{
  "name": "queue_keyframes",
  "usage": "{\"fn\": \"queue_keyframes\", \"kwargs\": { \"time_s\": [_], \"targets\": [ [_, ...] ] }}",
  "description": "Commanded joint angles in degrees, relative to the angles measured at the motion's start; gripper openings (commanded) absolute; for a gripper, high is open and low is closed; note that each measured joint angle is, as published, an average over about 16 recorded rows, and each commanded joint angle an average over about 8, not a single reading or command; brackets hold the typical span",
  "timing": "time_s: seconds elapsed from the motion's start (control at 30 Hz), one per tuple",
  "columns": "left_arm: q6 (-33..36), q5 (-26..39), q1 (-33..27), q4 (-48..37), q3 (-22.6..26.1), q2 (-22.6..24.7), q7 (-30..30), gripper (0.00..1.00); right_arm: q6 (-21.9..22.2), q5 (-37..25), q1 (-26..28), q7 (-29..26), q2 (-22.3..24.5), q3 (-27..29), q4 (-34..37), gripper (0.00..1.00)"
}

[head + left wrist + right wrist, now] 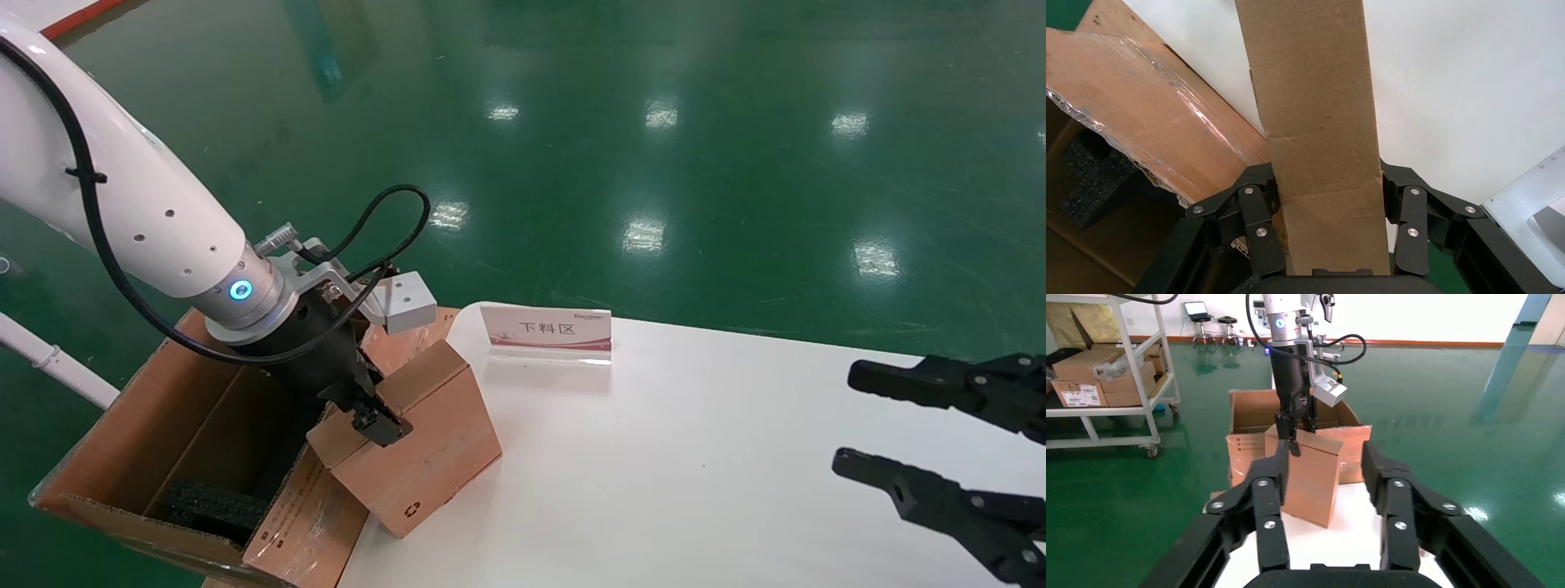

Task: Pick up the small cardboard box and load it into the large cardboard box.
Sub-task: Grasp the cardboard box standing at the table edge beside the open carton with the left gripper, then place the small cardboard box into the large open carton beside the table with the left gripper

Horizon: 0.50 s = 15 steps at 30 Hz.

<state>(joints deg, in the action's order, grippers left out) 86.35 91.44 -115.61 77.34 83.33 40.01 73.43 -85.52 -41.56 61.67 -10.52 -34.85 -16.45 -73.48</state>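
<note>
Jaws: my left gripper (377, 419) is clamped across the top of the small box (425, 445), one finger on each side wall as the left wrist view shows; my right gripper (940, 457) is spread wide and holds nothing.
Right arm: I keep it parked over the table (695, 474) at the right, well apart from the work, so it does not get in the way.
Small box: tilted, its lower edge at or just above the table, its upper part leaning toward the big box (163, 441). I judge the tilt comes from gripping near one top edge while lifting.
Big box: it stands off the table's left end with flaps up; the taped near flap (302, 514) is just beside the small box, so I must clear it.
Foam: black blocks (214, 505) lie on the bottom inside, presumably to cushion the load.
Sign: a small card (547, 332) stands farther back on the table, out of my path.
</note>
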Motion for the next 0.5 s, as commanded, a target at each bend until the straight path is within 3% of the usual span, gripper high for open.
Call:
{"fn": "queue_keyframes", "kwargs": {
  "time_s": [0.03, 0.4, 0.5],
  "targets": [
    [0.02, 0.00, 0.00, 0.07, 0.00, -0.02, 0.02, 0.00, 0.00, 0.00, 0.00, 0.00, 0.00, 0.00, 0.00, 0.00],
    [-1.82, -3.14, -2.53, -2.29, -2.90, -1.48, -0.15, 0.00, -0.01, 0.00, 0.02, 0.02, 0.00, -0.02, 0.04, 0.01],
    [-2.13, -5.67, -5.05, -4.28, -5.15, -2.42, -0.08, 0.00, -0.01, 0.01, 0.03, 0.03, 0.00, -0.04, 0.05, 0.34]
  ]
}}
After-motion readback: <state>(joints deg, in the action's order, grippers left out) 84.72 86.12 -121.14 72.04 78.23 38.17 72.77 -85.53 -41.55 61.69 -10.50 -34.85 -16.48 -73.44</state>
